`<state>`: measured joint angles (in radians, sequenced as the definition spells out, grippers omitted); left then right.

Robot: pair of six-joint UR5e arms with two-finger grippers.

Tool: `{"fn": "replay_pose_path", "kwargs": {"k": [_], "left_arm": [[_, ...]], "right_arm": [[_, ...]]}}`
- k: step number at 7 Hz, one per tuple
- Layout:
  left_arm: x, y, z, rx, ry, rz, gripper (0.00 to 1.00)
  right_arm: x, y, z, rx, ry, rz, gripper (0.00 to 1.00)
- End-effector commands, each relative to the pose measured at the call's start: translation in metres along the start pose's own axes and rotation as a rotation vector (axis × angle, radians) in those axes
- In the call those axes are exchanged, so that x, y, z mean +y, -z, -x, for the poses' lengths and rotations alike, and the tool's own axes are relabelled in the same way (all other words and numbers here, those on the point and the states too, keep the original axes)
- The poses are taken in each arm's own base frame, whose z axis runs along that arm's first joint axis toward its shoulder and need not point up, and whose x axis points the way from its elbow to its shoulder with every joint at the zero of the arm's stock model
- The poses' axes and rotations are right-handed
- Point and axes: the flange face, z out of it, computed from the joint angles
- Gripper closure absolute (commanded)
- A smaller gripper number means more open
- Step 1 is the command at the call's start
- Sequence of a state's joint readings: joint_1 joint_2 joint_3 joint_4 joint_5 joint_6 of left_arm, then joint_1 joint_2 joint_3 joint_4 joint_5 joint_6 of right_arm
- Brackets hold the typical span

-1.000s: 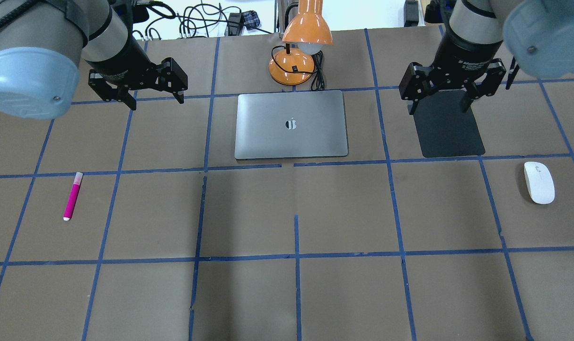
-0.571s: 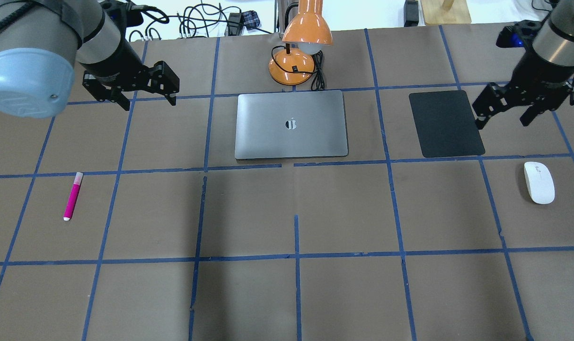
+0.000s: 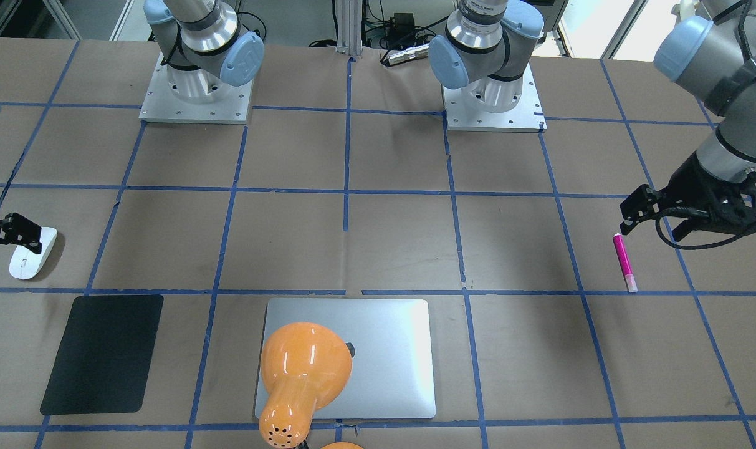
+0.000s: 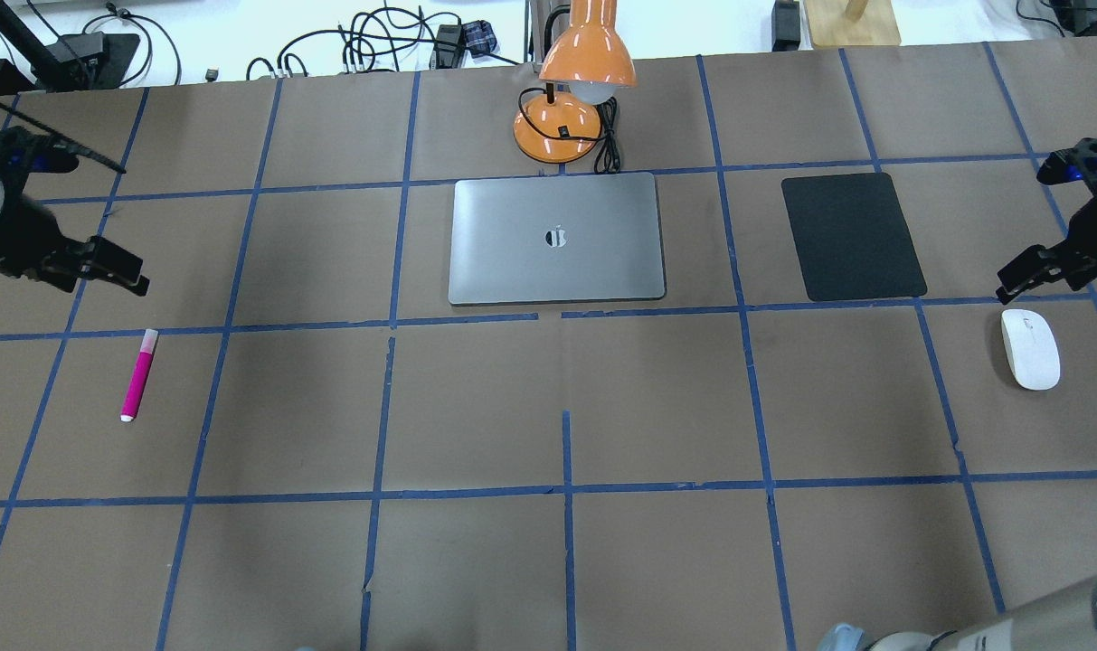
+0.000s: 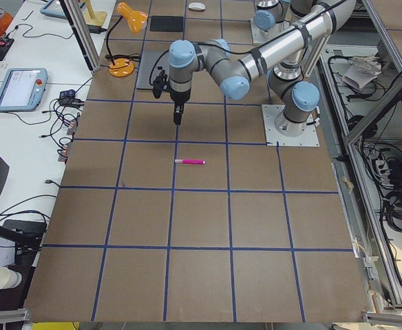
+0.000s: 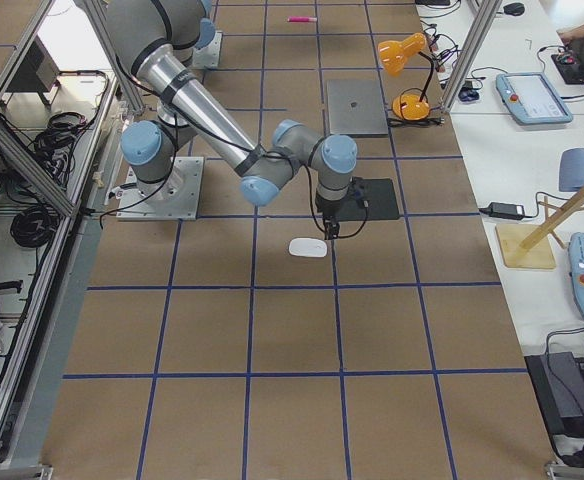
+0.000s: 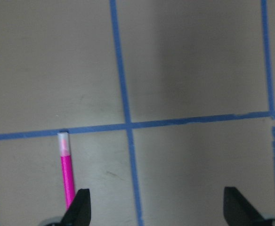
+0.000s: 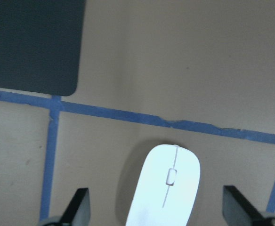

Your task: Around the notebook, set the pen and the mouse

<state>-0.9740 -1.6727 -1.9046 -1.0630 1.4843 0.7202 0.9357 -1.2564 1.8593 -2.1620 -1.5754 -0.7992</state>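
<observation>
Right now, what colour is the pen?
Bright magenta pen with a pale whitish end; clearest in the left wrist view.

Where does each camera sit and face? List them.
Front-facing: opposite robot, facing arm bases.
Overhead: behind robot, down on notebook.
Exterior left: table end, left arm nearest.
Exterior right: other end, right arm nearest.
Left wrist: left claw, pen below.
Right wrist: right claw, mouse below.
Overhead and front-facing share the notebook.

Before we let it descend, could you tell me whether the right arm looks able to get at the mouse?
Probably yes: the right gripper hangs open over the mouse, nothing lies between them, and the black mat sits apart.
</observation>
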Motion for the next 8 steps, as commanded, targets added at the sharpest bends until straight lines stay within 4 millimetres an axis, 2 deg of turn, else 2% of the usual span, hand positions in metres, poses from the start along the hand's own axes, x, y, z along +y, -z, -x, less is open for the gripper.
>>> {"fn": "replay_pose_path", "kwargs": {"k": [1,2,3,4,6,7,8], "left_arm": [[0.046,-0.075,0.035,-0.012,-0.043,-0.025,0.0],[0.055,-0.11,0.031,-0.017,-0.045,-0.02,0.0],[0.061,-0.135,0.028,0.003,-0.043,-0.002,0.0],[0.058,-0.139,0.032,0.002,-0.045,0.002,0.16],[0.058,-0.157,0.034,0.02,-0.029,0.018,0.13],[0.056,-0.157,0.037,0.001,-0.029,0.003,0.15],[0.056,-0.156,0.039,-0.011,-0.03,0.008,0.59]], "right_arm": [[0.009,-0.023,-0.016,-0.01,-0.017,0.004,0.0],[0.013,-0.032,-0.011,-0.028,-0.024,0.018,0.0],[0.014,-0.034,-0.01,-0.032,-0.024,0.021,0.0],[0.014,-0.034,-0.01,-0.034,-0.024,0.019,0.0],[0.014,-0.053,-0.01,-0.05,-0.02,0.04,0.0],[0.015,-0.056,-0.01,-0.048,-0.024,0.051,0.0],[0.015,-0.062,-0.01,-0.054,-0.016,0.06,0.0]]}}
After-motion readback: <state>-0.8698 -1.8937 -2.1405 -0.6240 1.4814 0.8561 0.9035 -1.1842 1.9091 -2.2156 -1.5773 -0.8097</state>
